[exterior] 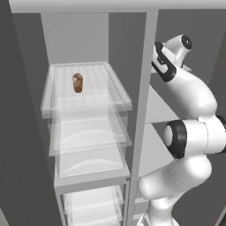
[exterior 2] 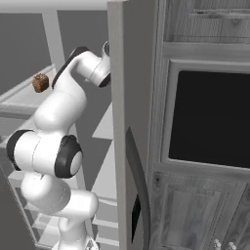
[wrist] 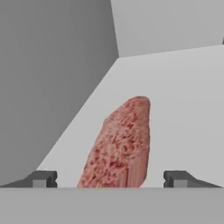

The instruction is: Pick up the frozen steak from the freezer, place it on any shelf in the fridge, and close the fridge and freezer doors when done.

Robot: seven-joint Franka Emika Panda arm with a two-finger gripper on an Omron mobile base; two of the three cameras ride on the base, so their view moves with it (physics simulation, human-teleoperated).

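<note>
The fridge [exterior: 84, 132] takes up the left and centre of the left base view, its clear shelf [exterior: 119, 88] in the upper left with more glass shelves and drawers stacked under it. To its right, past a grey divider, is the freezer [exterior: 154, 106], with opaque grey shelves. The freezer door [exterior 2: 124, 122] stands open in the middle of the right base view, its dark handle [exterior 2: 139, 180] running down toward the bottom edge. The arm [exterior: 190, 132] rises at the lower right of the left base view and reaches up into the freezer. A brown lump [exterior: 78, 82] stands upright on the clear shelf, upper left. In the hand view the steak [wrist: 120, 146] lies on a grey freezer shelf [wrist: 188, 109], at lower centre of the frame. The gripper [wrist: 110, 179] is spread wide with a fingertip [wrist: 41, 178] on either side of the steak, both apart from it; it holds nothing.
</note>
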